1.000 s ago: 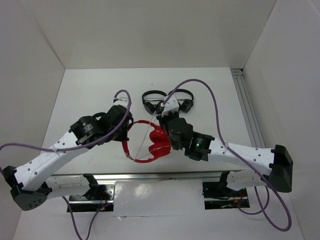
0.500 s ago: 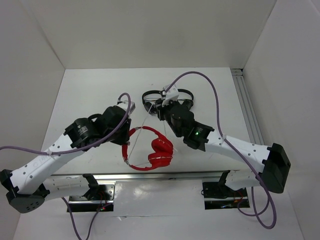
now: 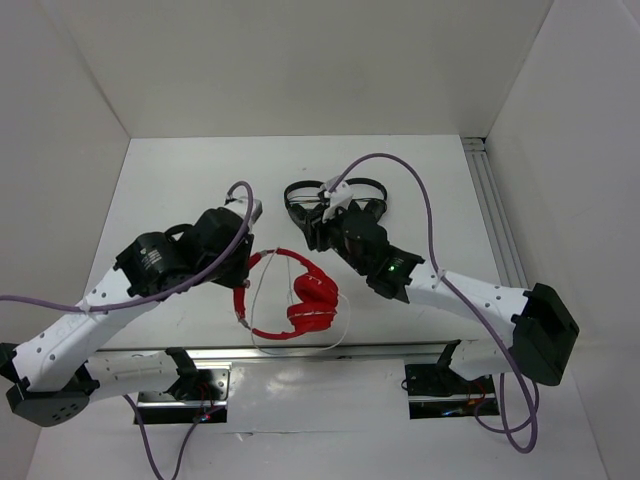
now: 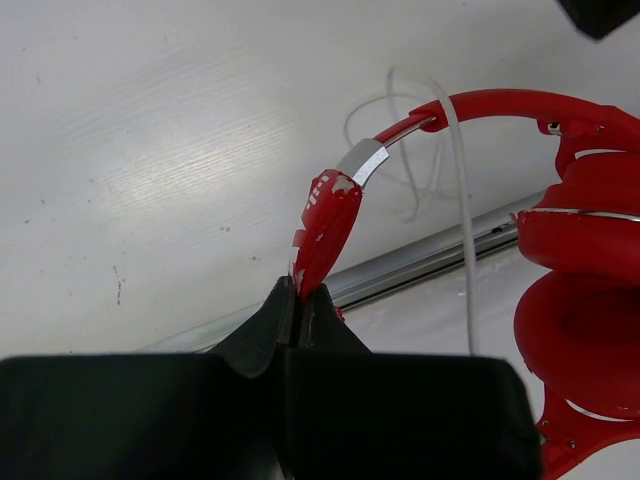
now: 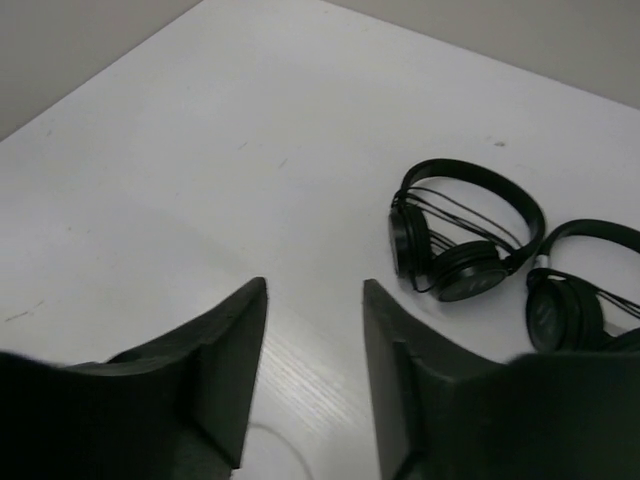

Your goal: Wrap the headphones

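Observation:
The red headphones [image 3: 312, 302] hang in the air above the table's front part, cups folded together and headband arching to the left. My left gripper [image 3: 243, 274] is shut on the headband's left end; in the left wrist view the red band [image 4: 326, 228] sticks out from the closed left gripper [image 4: 298, 292], with the cups [image 4: 585, 300] at right. The thin white cable [image 3: 262, 318] hangs in a loose loop around the headphones. My right gripper [image 3: 316, 232] hovers behind the headphones; the right wrist view shows this gripper [image 5: 314, 290] open and empty above bare table.
Two smaller black headphones [image 3: 300, 196] [image 3: 371, 192] lie at the back, right by my right gripper, also seen as black headphones [image 5: 460, 235] [image 5: 580, 290] in the right wrist view. A metal rail [image 3: 320, 350] runs along the table's front edge just below the red headphones.
My right gripper came down a little and is opening; the cable now hangs slack. The left gripper moved the headphones slightly left.

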Motion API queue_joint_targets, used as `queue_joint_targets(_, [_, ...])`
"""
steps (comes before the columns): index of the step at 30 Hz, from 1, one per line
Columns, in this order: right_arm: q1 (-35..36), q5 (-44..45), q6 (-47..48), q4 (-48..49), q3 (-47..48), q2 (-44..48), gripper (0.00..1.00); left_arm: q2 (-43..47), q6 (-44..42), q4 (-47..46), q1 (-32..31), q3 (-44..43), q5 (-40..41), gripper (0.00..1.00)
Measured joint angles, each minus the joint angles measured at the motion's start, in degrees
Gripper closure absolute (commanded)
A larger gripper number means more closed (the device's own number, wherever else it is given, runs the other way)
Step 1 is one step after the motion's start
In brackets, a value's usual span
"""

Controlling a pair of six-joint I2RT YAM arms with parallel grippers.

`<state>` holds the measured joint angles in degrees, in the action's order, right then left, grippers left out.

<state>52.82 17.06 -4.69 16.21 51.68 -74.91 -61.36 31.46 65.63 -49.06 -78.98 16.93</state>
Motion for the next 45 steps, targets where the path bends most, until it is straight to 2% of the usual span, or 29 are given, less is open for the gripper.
queue_joint_targets(1, [-0.2, -1.3, -0.2, 0.5, -0.8, 0.0, 0.37, -0.2, 0.0, 0.7, 0.0, -0.5, 0.5, 1.00])
queue_joint_targets(2, [-0.5, -3.1, -0.3, 1.1, -1.7, 0.0, 0.33, -0.3, 0.0, 1.4, 0.0, -0.9, 0.8, 1.00])
queue_joint_targets(6, [-3.7, -12.2, 0.0, 2.4, -5.0, 0.3, 0.24, -1.3, 0.3, 4.5, 0.0, -2.9, 2.4, 1.00])
queue_joint_targets(13, [-15.7, -35.9, -3.7, 6.8, -9.7, 0.0, 0.20, -2.3, 0.4, 7.9, 0.0, -9.0, 3.4, 1.00])
queue_joint_targets(17, [-15.4, -47.4, -7.1, 11.8, -9.6, -5.3, 0.20, -2.6, 0.6, 8.2, 0.0, -11.0, 3.4, 1.00])
queue_joint_targets(20, [-12.9, -51.6, -9.5, 16.1, -10.1, -9.3, 0.20, -2.9, 1.2, 8.2, 0.0, -11.3, 3.4, 1.00])
queue_joint_targets(24, [-9.3, -54.3, -12.9, 22.8, -11.6, -12.4, 0.20, -3.3, 2.0, 8.2, 0.0, -11.3, 3.3, 1.00])
queue_joint_targets(27, [-8.2, -55.4, -15.1, 27.8, -11.9, -15.4, 0.29, -3.9, 2.0, 8.6, 0.0, -11.9, 2.9, 1.00])
queue_joint_targets(35, [-7.8, -56.5, -21.1, 38.2, -15.8, -20.6, 0.28, -4.6, 3.5, 8.0, 0.5, -14.1, 2.7, 1.00])
queue_joint_targets(39, [-9.1, -51.5, -21.9, 38.4, -18.2, -18.5, 0.25, -4.6, 3.5, 7.9, 0.5, -14.2, 2.7, 1.00])
queue_joint_targets(42, [-11.7, -45.8, -23.0, 38.3, -21.6, -12.7, 0.23, -4.5, 3.5, 7.7, 1.0, -14.1, 2.6, 1.00])
queue_joint_targets(45, [-14.3, -43.8, -23.8, 38.9, -22.3, -8.1, 0.23, -4.5, 3.5, 7.6, 1.3, -14.1, 2.3, 1.00])
